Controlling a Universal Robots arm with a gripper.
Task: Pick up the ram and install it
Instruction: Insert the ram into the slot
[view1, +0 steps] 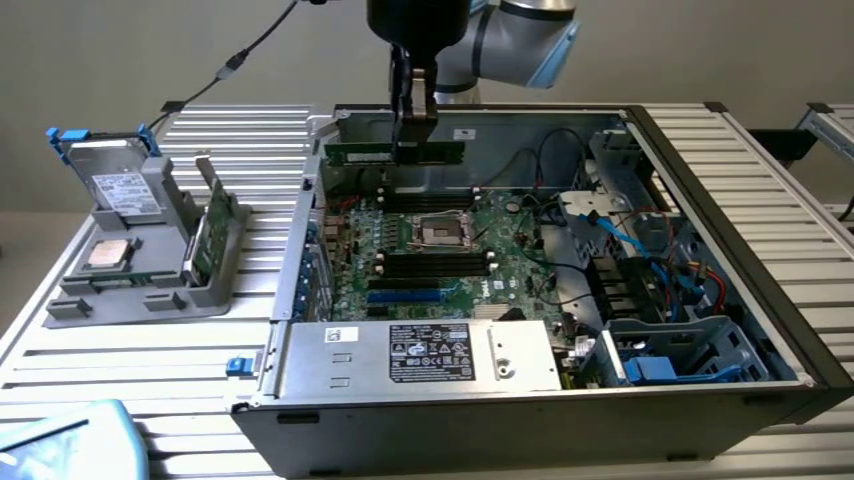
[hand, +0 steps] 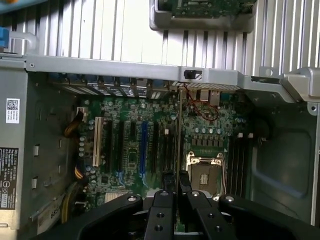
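Black fingers (view1: 422, 125) clenched on the thin green circuit-board ram stick (view1: 360, 153) — held level, edge down, over the green motherboard (view1: 461, 265) inside the open grey computer case (view1: 534, 440) — seemingly to line up with a slot.

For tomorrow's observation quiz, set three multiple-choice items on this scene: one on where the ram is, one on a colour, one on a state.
1. Where is the ram?
A. In the gripper, above the computer case
B. Lying on the floor
C. Pushed fully into a slot

2. What colour are the tabs on the grey drive?
A. Red
B. Blue
C. Yellow

3. How is the computer case?
A. Closed by a panel
B. Covered with a cloth
C. Open, motherboard exposed

Answers:
1 A, the gripper is shut on the green stick over the case.
2 B, blue tabs stand at the drive's end.
3 C, the board and cables show inside.
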